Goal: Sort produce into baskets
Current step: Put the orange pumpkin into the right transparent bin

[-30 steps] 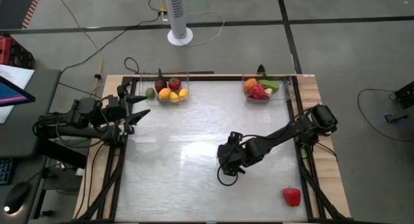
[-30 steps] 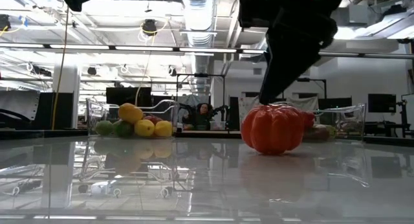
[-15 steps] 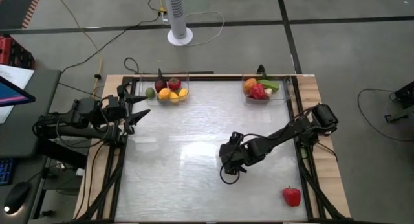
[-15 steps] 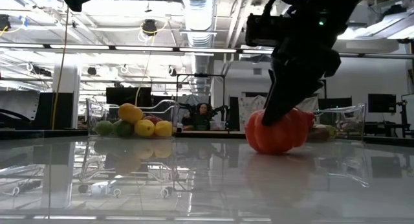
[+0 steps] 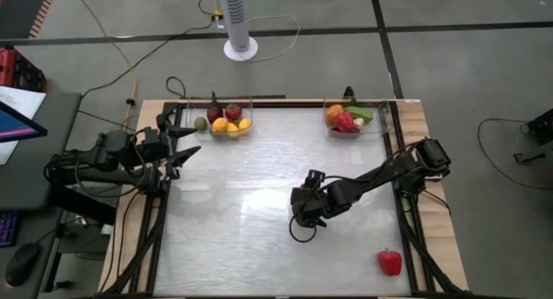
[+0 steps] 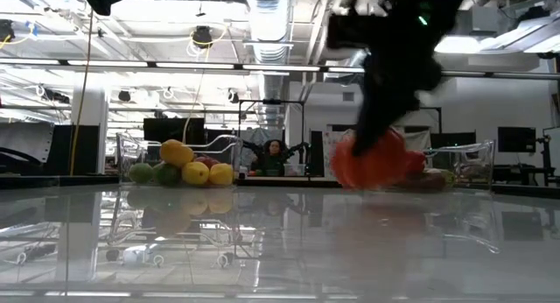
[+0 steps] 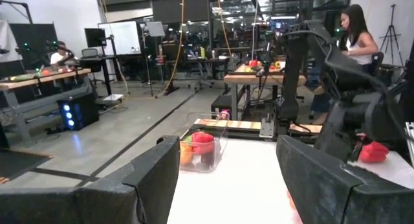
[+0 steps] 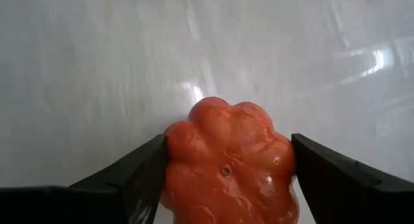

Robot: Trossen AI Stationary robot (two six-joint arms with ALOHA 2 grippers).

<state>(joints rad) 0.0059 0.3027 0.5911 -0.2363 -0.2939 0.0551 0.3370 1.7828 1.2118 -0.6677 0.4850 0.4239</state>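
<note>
My right gripper (image 5: pixel 301 214) is mid-table, shut on an orange-red lobed tomato (image 8: pixel 228 164), which also shows in the low view (image 6: pixel 376 161). In the high view the gripper hides the tomato. My left gripper (image 5: pixel 187 146) waits open and empty at the table's left edge. A clear basket (image 5: pixel 226 119) at the far left holds lemons, a lime, a dark eggplant and a red piece. A second clear basket (image 5: pixel 349 117) at the far right holds orange, red, green and white pieces. A red pepper (image 5: pixel 390 262) lies on the table near the front right corner. My right gripper pinches the tomato's two opposite sides (image 8: pixel 173 160) between its two fingers (image 8: pixel 129 182). The fingers come from above, pointing down. The tomato's lobed end with a small dimple faces the wrist camera. In the low view its underside (image 6: pixel 376 185) is a little clear of the table.
The arm frames' dark rails (image 5: pixel 406 230) run along the table's left and right edges. A white fan stand (image 5: pixel 240 47) is on the floor beyond the far edge. People sit at benches in the room behind the table.
My right gripper has come down over the tomato and taken hold of it. It has then risen a little with it. The tomato stood on the table a second ago and is now lifted just clear.
</note>
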